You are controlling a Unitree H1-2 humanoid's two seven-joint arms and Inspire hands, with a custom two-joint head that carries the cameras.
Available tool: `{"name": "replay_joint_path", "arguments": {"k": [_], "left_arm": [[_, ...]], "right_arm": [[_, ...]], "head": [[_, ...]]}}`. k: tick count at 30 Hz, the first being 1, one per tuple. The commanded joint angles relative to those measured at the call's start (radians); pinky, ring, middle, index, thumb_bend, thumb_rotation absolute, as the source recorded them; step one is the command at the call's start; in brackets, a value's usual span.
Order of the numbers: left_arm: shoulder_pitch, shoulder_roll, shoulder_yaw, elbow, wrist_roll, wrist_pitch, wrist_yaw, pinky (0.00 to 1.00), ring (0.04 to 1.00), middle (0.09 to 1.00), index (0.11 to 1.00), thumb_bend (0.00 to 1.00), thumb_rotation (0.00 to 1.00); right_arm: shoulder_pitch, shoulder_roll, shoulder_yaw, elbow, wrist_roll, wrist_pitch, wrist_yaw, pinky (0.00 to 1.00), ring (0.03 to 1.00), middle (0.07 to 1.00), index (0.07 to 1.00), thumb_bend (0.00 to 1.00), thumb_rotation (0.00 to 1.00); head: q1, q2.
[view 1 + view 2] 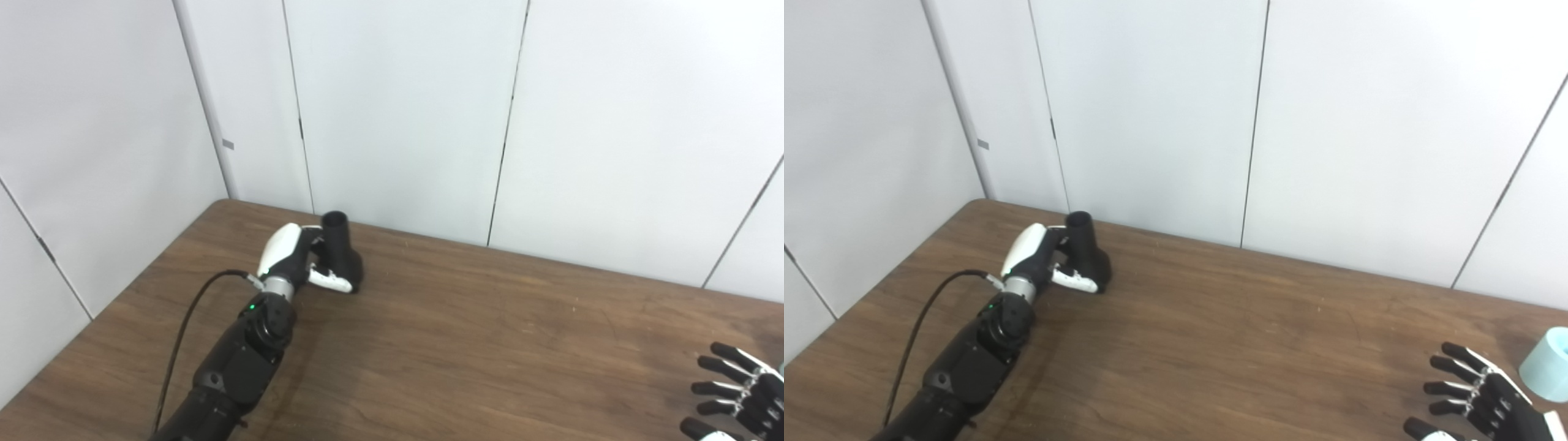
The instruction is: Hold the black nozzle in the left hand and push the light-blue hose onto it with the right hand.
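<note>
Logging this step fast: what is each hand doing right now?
Left hand: shut on the black nozzle, which stands on the table.
Right hand: open, fingers spread, holding nothing; the light-blue hose sits just beside it.

A brown wood-grain table [490, 343] fills the lower part of both views. Behind it stand pale grey wall panels [398, 110], split by thin dark vertical seams (one panel carries a small grey mark [228, 144], possibly a label).
</note>
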Motion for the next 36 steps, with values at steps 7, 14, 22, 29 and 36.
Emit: {"name": "replay_joint_path", "arguments": {"k": [7,14,22,29,36], "left_arm": [[0.058,-0.036,-0.135,-0.054,0.045,-0.1,-0.067,1.0,0.649,0.469,0.493,0.53,0.0],[0.074,-0.065,-0.212,-0.097,0.032,-0.182,-0.131,1.0,0.637,0.477,0.487,0.53,0.0],[0.107,-0.131,-0.29,-0.191,0.033,-0.233,-0.203,1.0,0.618,0.49,0.481,0.53,0.0],[0.111,-0.162,-0.34,-0.209,0.049,-0.272,-0.241,1.0,0.615,0.487,0.483,0.53,0.0],[0.11,-0.167,-0.387,-0.229,0.064,-0.276,-0.28,1.0,0.615,0.484,0.485,0.53,0.0]], "right_arm": [[-0.037,0.004,-0.007,-0.062,0.01,0.02,-0.016,0.51,0.609,0.734,0.764,0.77,0.13],[-0.038,0.022,-0.002,-0.147,-0.013,0.163,-0.041,0.54,0.631,0.736,0.768,0.77,0.17],[-0.054,0.04,0.009,-0.136,-0.022,0.117,-0.05,0.53,0.633,0.741,0.776,0.75,0.14],[-0.06,0.058,0.021,-0.151,-0.04,0.121,-0.06,0.52,0.629,0.737,0.776,0.75,0.14],[-0.06,0.067,0.035,-0.156,-0.072,0.109,-0.066,0.51,0.627,0.734,0.773,0.75,0.13]], "head": [[-0.049,0.017],[-0.103,0.034],[-0.163,0.049],[-0.207,0.061],[-0.274,0.069]]}}
